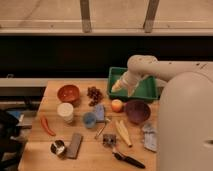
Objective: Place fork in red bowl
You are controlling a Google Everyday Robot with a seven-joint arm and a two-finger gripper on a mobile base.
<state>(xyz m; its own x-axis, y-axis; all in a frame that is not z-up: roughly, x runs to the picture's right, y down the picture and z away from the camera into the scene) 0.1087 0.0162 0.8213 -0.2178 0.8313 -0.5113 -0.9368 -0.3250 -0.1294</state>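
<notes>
Fork (102, 129), a slim, silvery-grey metal utensil with a thin straight handle, lay slanted on the wooden counter (37, 155) near its middle. It sat just below the small blue cup (89, 119) and the grey-blue cloth (99, 112). The round orange-red bowl (68, 93) stood well apart from the fork, up at the counter's far left, with the white cup (65, 111) just in front of it and a dark cluster of grapes (93, 94) beside it.

The gripper (123, 91) hung over the green plastic tray (145, 89) at the far right edge of the counter, on the end of the white arm (160, 67). Its pale fingers (116, 86) were spread apart with nothing between them.

A round orange fruit (117, 105) and a dark purple bowl (137, 111) stood in front of the tray. Nearer the front lay a bunch of yellow bananas, a black-handled utensil (129, 160), a red chilli pepper (46, 126), a metal can (58, 148) and a flat grey block (75, 145).
</notes>
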